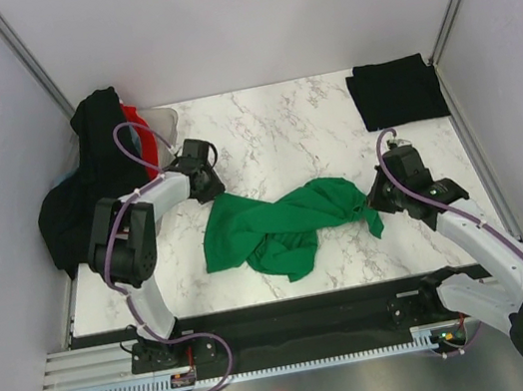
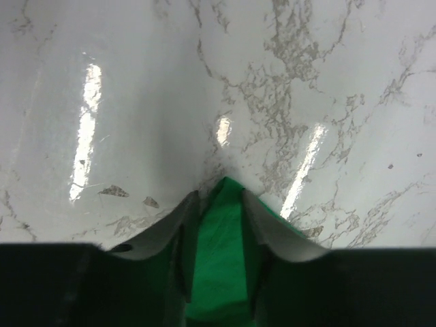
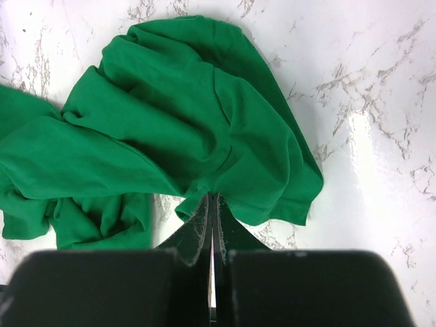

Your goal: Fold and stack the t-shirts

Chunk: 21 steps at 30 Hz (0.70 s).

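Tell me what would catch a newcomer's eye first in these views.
The bright green shirt lies crumpled in the middle of the marble table. The left pincer is closing on its left corner, and it is pinched at its right edge by the right pincer. A folded black shirt sits in the far right corner, and a heap of black and red shirts spills over the far left edge.

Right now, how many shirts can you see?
4: a green shirt crumpled mid-table, a folded black shirt at the far right corner, and a loose black shirt plus a red shirt heaped far left. More may hide in that heap.
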{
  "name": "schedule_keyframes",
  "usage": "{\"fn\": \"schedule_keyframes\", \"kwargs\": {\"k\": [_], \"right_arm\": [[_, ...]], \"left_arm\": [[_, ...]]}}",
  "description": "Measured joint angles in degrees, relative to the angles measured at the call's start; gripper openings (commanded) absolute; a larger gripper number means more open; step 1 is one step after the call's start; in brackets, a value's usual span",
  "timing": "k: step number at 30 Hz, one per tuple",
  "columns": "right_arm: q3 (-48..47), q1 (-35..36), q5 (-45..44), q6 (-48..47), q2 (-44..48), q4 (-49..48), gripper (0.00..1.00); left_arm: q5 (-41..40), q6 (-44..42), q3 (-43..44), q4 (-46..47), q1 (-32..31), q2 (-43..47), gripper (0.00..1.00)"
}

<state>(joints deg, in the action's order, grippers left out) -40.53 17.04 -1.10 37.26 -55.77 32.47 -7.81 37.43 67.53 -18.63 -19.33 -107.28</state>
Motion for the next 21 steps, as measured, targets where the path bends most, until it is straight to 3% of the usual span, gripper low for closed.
{"fn": "schedule_keyframes", "kwargs": {"k": [9,16,21], "right_arm": [[0.0,0.0,0.0,-0.2,-1.1,-0.7,0.00],[-8.0,0.0,0.3,-1.6,-2.4,3.6,0.00],[-26.2,0.0,0.2,-4.7,-3.8,8.2,0.00]], "left_arm": [[4.0,-0.3,-0.6,2.7,-0.2,-0.4,0.02],[4.0,-0.4,-1.5,-1.6,-0.2,9.2,0.02],[3.7,-1.3,2.7,-8.7,-0.2,27.0,0.02]]}}
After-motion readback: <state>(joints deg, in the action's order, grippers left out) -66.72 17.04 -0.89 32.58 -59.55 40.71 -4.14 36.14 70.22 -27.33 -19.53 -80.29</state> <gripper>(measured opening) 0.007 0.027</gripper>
